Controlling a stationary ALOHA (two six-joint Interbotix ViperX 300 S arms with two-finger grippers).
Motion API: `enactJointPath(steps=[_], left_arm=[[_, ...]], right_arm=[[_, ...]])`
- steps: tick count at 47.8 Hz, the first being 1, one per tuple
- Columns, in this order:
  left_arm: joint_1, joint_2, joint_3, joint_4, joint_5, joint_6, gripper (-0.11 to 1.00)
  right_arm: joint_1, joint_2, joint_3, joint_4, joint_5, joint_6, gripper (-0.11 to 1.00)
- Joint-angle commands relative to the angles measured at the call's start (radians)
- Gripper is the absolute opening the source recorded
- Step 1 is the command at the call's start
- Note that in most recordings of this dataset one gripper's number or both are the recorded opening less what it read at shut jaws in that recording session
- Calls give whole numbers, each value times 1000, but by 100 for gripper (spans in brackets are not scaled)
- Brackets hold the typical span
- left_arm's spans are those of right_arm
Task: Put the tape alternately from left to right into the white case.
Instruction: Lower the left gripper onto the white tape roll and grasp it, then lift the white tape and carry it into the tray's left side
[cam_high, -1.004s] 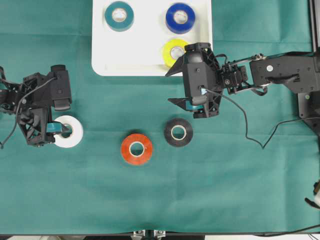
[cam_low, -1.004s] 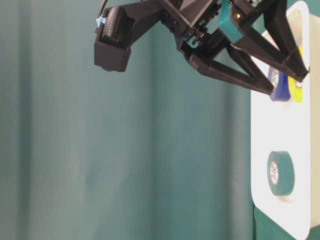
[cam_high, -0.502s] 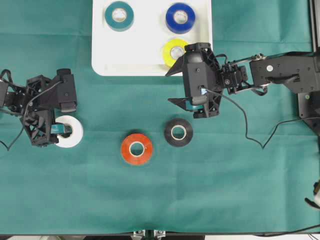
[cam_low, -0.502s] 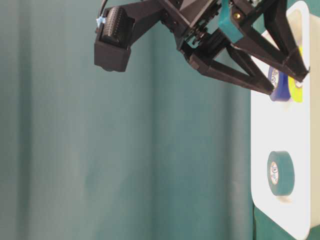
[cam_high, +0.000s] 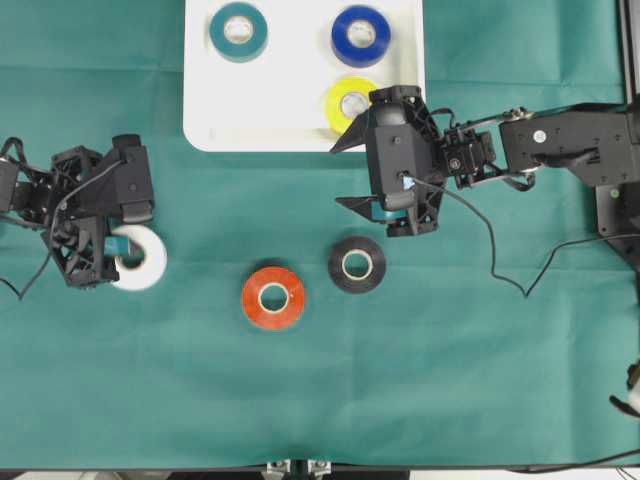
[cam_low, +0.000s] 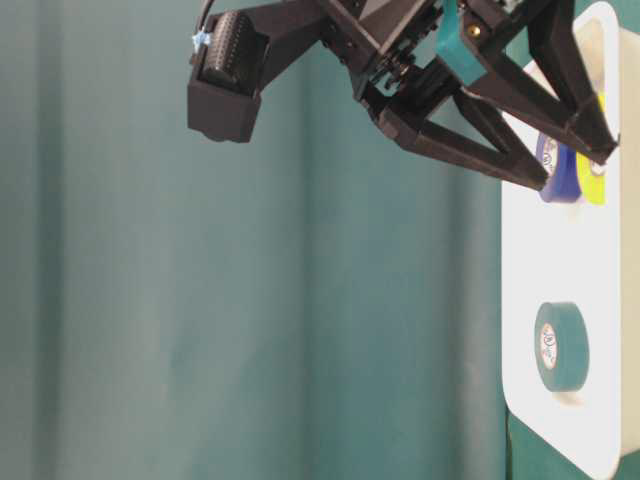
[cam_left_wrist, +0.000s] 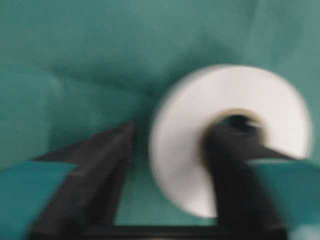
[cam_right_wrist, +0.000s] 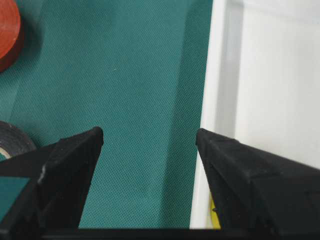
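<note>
Gripping white tape (cam_high: 143, 260) with left gripper (cam_high: 110, 250), jaws clamped on its wall. Right gripper (cam_high: 385, 175) idling wide open. Calling next for lifting toward white case (cam_high: 290, 110).

Six round tape rolls total: three in the one shallow white rectangular plastic case (cam_high: 290, 110), namely teal (cam_high: 238, 31), blue (cam_high: 361, 35) and yellow (cam_high: 347, 103). Three more on the green cloth worktop (cam_high: 450, 380): white (cam_high: 143, 260), orange-red (cam_high: 273, 298) and black (cam_high: 357, 264). Two black robot arms, one each side.
</note>
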Motion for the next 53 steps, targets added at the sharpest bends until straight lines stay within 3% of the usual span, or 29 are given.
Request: enactJointPath(steps=[1, 4, 23, 38, 53], left_arm=[[-6, 3, -15, -2, -5, -2, 1], [-6, -2, -17, -2, -5, -2, -3], [-8, -17, -32, -2, 6, 3, -3], [-8, -141, -121, 0, 107, 11, -3], [-5, -219, -137, 0, 112, 9, -3]], right_arm=[[5, -15, -8, 2, -11, 2, 83], [6, -14, -8, 2, -11, 2, 83], [14, -14, -8, 2, -11, 2, 82], [14, -15, -8, 2, -8, 2, 82], [14, -15, -8, 2, -11, 2, 82]])
